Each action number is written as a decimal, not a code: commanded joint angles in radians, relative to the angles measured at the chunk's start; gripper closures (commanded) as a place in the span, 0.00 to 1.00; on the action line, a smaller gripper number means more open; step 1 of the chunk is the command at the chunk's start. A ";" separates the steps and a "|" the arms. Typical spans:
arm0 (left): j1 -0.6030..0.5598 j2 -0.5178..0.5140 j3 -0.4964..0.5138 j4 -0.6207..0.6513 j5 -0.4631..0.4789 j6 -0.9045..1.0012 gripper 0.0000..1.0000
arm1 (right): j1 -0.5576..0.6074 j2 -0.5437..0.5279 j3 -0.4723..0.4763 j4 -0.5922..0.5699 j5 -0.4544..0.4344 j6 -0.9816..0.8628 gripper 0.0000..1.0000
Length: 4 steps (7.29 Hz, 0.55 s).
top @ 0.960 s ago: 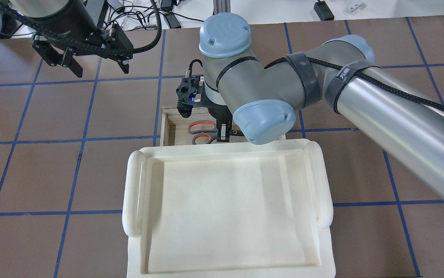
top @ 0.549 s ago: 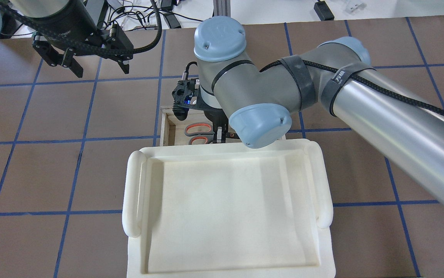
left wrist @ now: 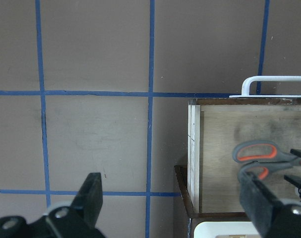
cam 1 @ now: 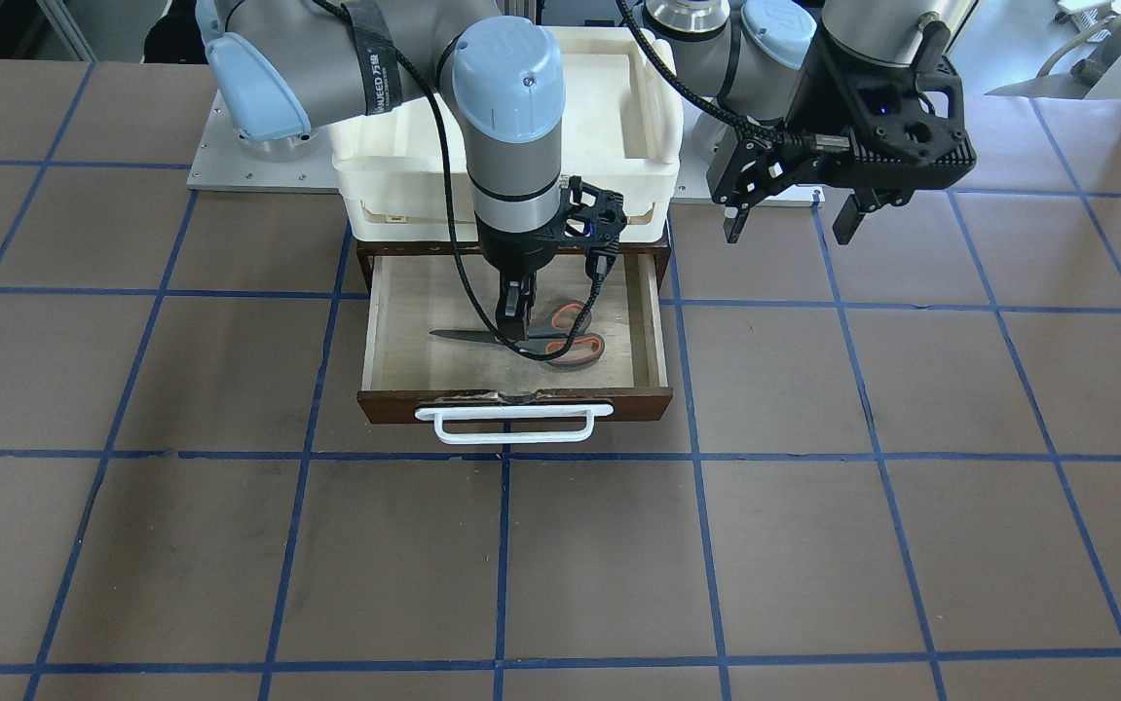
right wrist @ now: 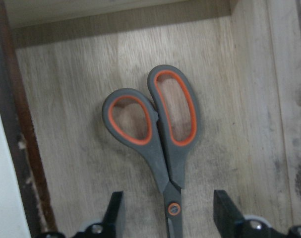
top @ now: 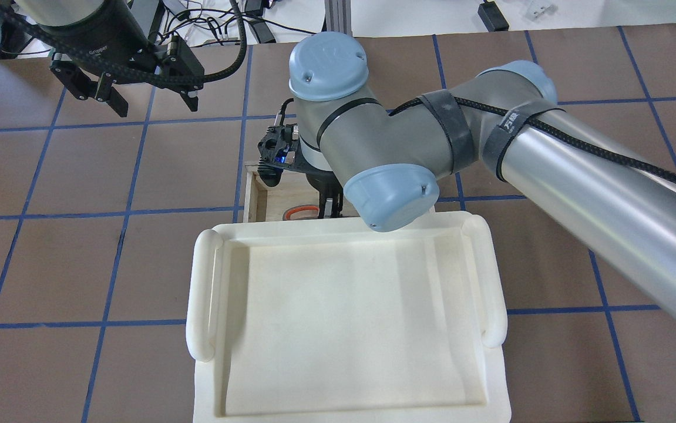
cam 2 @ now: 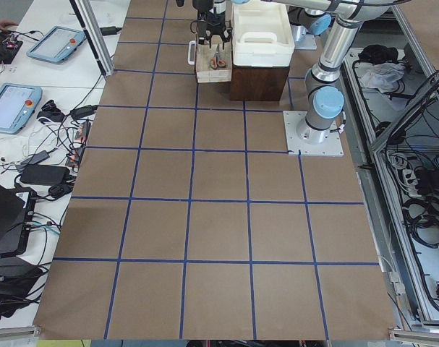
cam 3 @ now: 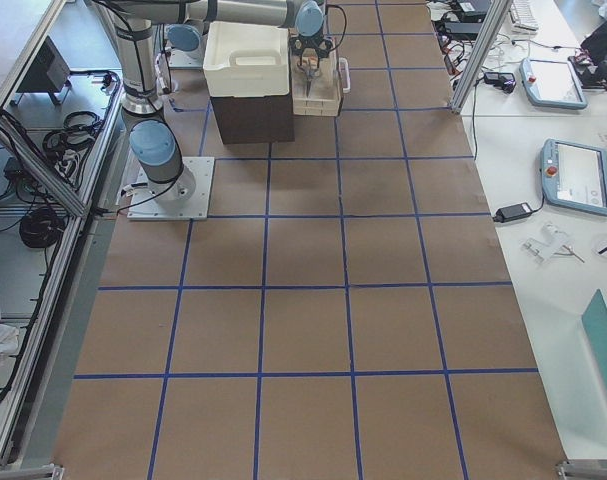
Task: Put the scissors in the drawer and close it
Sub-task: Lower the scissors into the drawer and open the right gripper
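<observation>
Brown gridded tabletop at the lab: scissors lay flat in the open drawer, handles toward three o'clock, right gripper spread astride their pivot, left gripper spread idle at one o'clock; a straight-up lift looked wise before pushing the drawer shut.

Right arm: silver tube, grey joint housings, pale blue caps with small screws. Black braided cable bound by black straps, one lettered white. Left gripper: black, angular fingers; blue light on both wrist mounts
</observation>
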 commanded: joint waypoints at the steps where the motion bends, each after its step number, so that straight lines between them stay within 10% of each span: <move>1: 0.001 0.001 0.000 -0.001 0.003 -0.003 0.00 | 0.000 0.002 -0.005 -0.049 -0.016 0.009 0.28; 4: -0.001 -0.006 -0.014 0.003 0.019 -0.001 0.00 | -0.020 -0.021 -0.017 -0.110 -0.019 0.164 0.17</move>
